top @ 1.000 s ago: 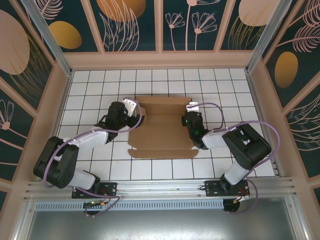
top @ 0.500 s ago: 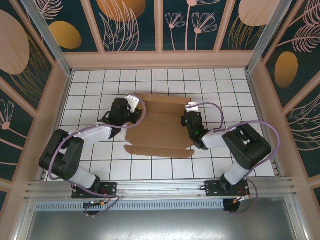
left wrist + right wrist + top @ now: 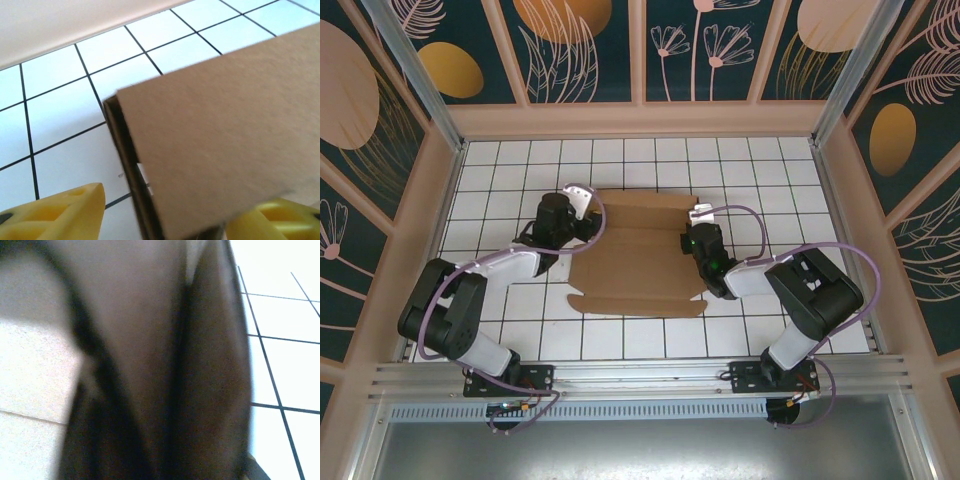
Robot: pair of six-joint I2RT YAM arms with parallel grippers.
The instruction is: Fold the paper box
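Since a second ago the left gripper (image 3: 577,200) has slid along the left side of the paper box (image 3: 640,262) toward its far corner, its arm has drawn in so the elbow sits farther from the near rail, and the box's near edge has crept slightly to the left. From above, the box lies mostly flat and open in the middle of the white tiled table (image 3: 520,165), a brown sheet with creased panels and a narrow tabbed flap along its near edge. The left gripper stands at the far-left corner of the sheet with its jaws spread. In the left wrist view a raised cardboard side flap stands on edge between the two yellow fingers (image 3: 60,212). The left finger is clear of the card with bare tile showing between them, while the other finger is partly hidden behind the flap. The right gripper (image 3: 702,214) is at the far end of the box's right edge, jaws pressed together on the raised flap there. In the right wrist view this brown card runs close past the lens, dark and blurred, with tiles showing to its right.
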